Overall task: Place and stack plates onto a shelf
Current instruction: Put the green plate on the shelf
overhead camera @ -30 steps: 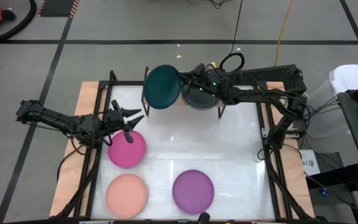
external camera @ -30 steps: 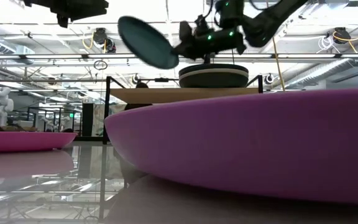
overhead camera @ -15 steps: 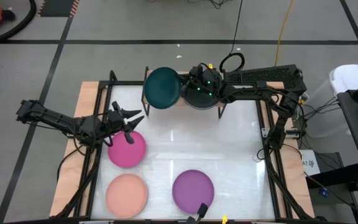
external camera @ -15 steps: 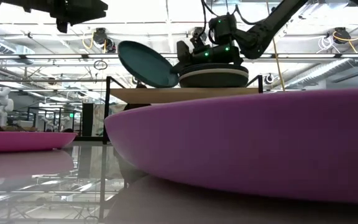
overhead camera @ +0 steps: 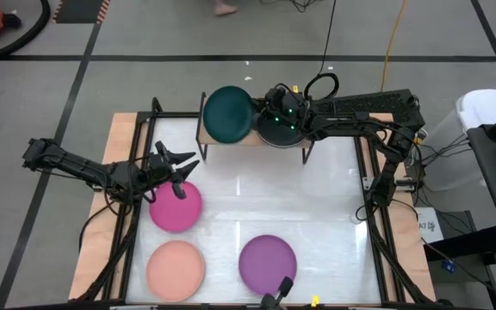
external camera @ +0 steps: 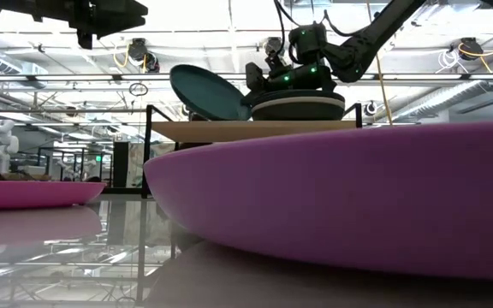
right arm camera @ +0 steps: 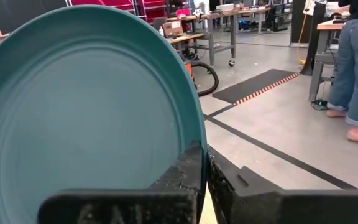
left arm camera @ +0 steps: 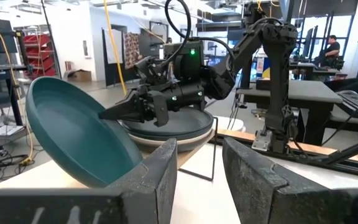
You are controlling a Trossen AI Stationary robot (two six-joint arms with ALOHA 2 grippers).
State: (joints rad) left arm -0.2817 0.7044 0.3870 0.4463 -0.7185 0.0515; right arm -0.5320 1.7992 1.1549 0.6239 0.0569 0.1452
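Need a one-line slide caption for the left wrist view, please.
Right claw shut on the rim of a tilted teal plate, lowering it onto the shelf beside a stack of plates.

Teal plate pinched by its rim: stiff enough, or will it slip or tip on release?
Likely stiff: the teal plate keeps its shape, held only at the rim by the right gripper. Tilted over the shelf, it may drop flat or slide.
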